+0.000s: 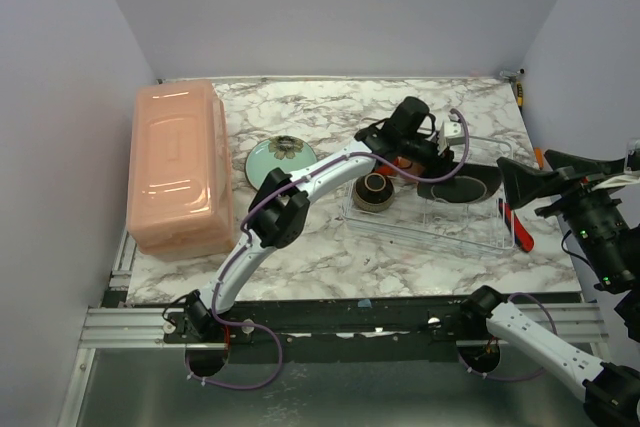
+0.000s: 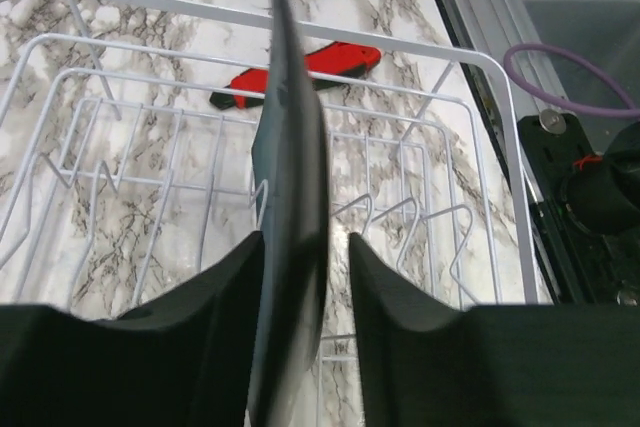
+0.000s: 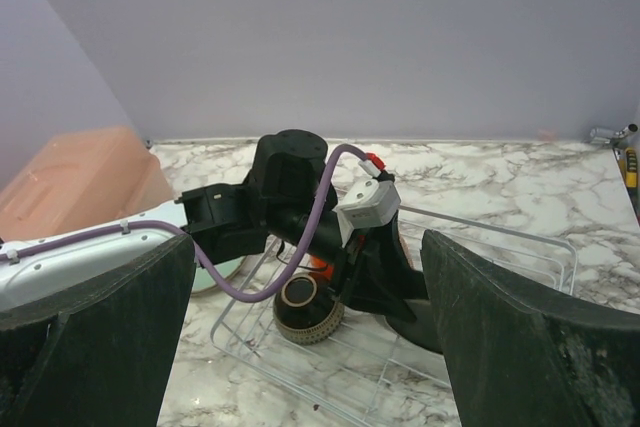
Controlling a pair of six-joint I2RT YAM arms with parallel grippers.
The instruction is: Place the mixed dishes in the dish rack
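The dish rack (image 1: 480,237) is a clear tray with a white wire grid at centre right; it also shows in the left wrist view (image 2: 480,67) and the right wrist view (image 3: 560,247). My left gripper (image 1: 440,162) reaches over it. A dark grey plate (image 2: 295,147) stands on edge between its fingers, against the left finger, with a thin gap to the right finger. The plate also shows in the top view (image 1: 460,187). A dark brown bowl (image 1: 373,192) lies upside down in the rack's left end. A teal plate (image 1: 280,157) lies on the table left of the rack. An orange bowl (image 3: 320,265) peeks out behind the arm. The mug is hidden. My right gripper (image 1: 512,190) is open and empty, right of the rack.
A long salmon-pink tub (image 1: 175,167) stands at the left. A red and black tool (image 1: 520,229) lies on the marble just right of the rack, and it also shows in the left wrist view (image 2: 300,72). Small items, one of them yellow (image 1: 521,95), sit at the far right corner.
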